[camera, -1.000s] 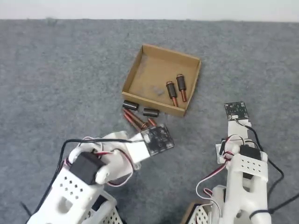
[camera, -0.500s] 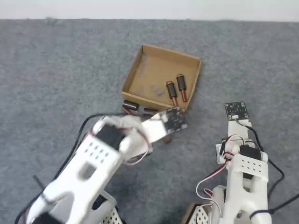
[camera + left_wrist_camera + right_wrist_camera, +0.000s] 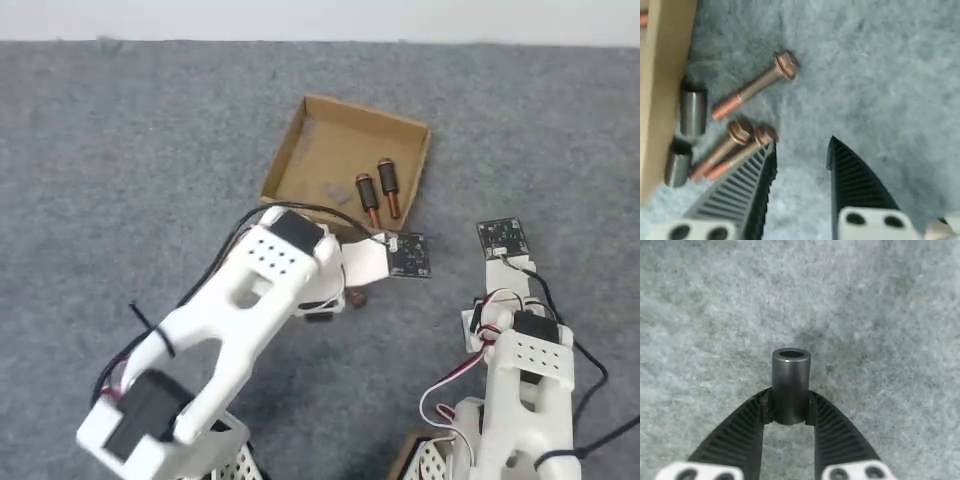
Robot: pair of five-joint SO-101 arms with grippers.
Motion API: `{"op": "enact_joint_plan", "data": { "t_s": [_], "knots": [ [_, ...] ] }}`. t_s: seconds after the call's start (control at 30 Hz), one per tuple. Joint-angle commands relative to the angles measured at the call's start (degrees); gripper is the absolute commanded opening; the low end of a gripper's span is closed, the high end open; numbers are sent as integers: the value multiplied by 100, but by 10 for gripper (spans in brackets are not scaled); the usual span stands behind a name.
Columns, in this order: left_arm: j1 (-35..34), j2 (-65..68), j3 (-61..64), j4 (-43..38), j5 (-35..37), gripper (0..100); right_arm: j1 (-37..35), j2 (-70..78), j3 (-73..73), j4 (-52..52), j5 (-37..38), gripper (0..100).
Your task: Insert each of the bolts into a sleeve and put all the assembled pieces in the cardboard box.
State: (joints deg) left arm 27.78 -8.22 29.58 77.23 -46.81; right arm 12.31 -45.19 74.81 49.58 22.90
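My right gripper [image 3: 789,406] is clamped on a sleeve [image 3: 790,382] – left gripper [image 3: 802,145] hangs part open beside the bolts [image 3: 740,131] along the cardboard box [image 3: 665,75] wall, so I'd centre on the lone bolt [image 3: 752,89] and pinch its shank

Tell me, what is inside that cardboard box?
Two sleeved bolts lie side by side inside the cardboard box, with bare floor around them. The left arm covers the box's near edge, so that strip is hidden.
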Motion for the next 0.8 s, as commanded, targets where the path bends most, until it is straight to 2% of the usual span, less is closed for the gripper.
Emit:
{"op": "enact_joint_plan", "data": {
  "t_s": [0.0, 0.23, 0.37, 0.6, 0.77],
  "knots": [
    [105, 281, -330, -651, -114, 155, -92, -242, -26, -31, 97, 7],
    [563, 809, -338, -1231, -229, 155, -92, -242, -26, -31, 97, 7],
    [554, 1257, -470, -1503, -229, 155, -92, -259, -26, -31, 105, 7],
    [158, 2013, -1385, -1108, -404, 155, -101, -268, -26, -22, 105, 7],
    [105, 2110, -1490, -976, -615, 125, -101, -268, -26, -22, 105, 7]
  ]
}}
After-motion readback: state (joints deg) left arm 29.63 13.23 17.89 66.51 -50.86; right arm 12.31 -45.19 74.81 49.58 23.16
